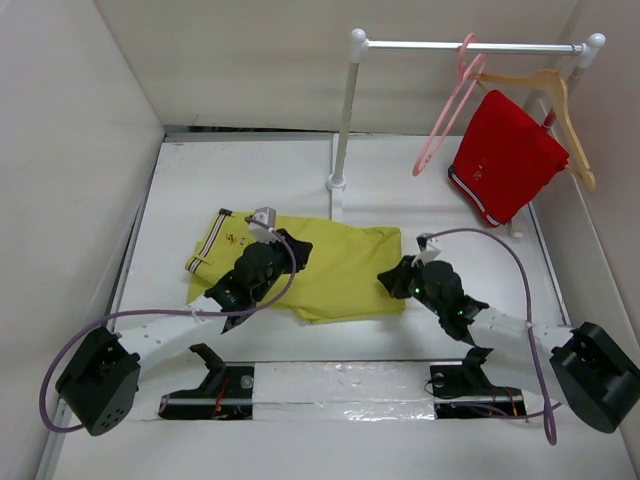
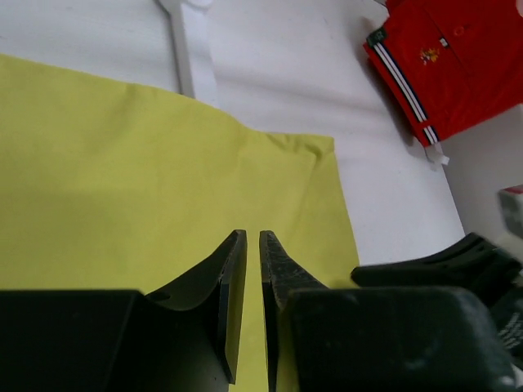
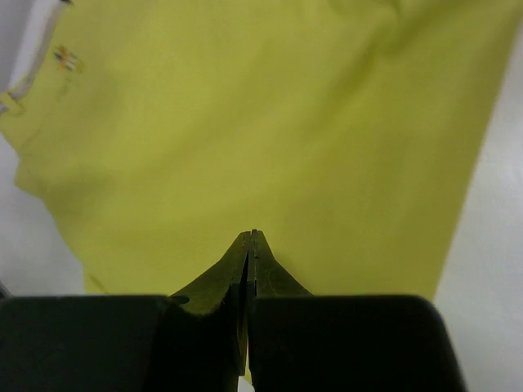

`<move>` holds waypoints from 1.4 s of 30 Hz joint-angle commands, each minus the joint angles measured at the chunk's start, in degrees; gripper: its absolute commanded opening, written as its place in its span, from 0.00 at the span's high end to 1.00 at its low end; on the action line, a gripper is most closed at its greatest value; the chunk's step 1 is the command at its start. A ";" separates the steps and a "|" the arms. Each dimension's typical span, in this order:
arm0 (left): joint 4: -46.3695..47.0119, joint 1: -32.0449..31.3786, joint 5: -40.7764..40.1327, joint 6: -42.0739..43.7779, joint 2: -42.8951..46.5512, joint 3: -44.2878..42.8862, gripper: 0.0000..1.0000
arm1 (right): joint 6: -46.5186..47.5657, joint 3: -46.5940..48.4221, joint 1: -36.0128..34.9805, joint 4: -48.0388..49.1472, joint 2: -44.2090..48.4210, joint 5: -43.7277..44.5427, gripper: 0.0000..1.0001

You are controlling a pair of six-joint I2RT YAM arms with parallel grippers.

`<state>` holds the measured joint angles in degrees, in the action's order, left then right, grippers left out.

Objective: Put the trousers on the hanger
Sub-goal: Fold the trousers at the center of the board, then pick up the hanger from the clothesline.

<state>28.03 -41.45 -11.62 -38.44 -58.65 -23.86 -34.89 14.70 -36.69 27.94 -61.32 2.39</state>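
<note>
The yellow-green trousers [image 1: 335, 265] lie folded flat in the middle of the table, with the striped waistband [image 1: 208, 245] at the left end. The pink hanger [image 1: 445, 125] hangs empty by its hook on the white rail, at the back right. My left gripper [image 1: 297, 250] hovers over the trousers' left half. In the left wrist view its jaws [image 2: 252, 237] stand a narrow gap apart, with only the cloth [image 2: 122, 180] below. My right gripper [image 1: 387, 280] is at the trousers' right edge. Its jaws [image 3: 252, 235] are shut tip to tip above the cloth [image 3: 270, 122], holding nothing.
A white rack [image 1: 345, 110] with a top rail stands at the back, its base foot [image 2: 192, 49] just behind the trousers. A light wooden hanger [image 1: 545, 90] with a red garment [image 1: 505, 155] hangs at the rail's right end. White walls close in the left, back and right.
</note>
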 commanded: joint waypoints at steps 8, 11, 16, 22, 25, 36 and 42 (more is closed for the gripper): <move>7.04 -2.05 4.58 9.25 -2.52 -5.94 0.88 | -16.51 -7.41 -11.19 -22.00 16.11 19.65 0.92; 6.86 -2.05 6.08 11.10 -2.87 -6.03 0.87 | -16.18 -4.78 -12.44 -29.93 23.67 23.88 0.91; 5.54 -2.58 8.35 12.77 -1.82 -5.76 0.86 | -0.40 8.21 -13.32 -35.05 29.06 26.08 0.73; 4.14 -2.58 5.91 13.39 2.40 -4.45 0.86 | 14.57 34.40 -12.10 -39.55 20.48 34.60 1.00; 3.78 -2.58 4.68 13.30 2.84 -4.09 1.00 | 22.04 45.54 -7.54 -39.11 12.76 35.22 1.00; 2.38 -2.58 6.78 13.47 1.26 -5.50 0.96 | 25.22 72.38 11.29 -43.50 -14.85 23.45 0.14; 1.94 -2.58 7.48 13.47 -0.06 -6.20 0.95 | 25.32 80.84 13.92 -46.75 -25.52 24.77 0.14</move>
<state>28.84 -43.83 -5.34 -25.76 -58.39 -27.46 -10.72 91.44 -24.05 -17.08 -85.89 28.36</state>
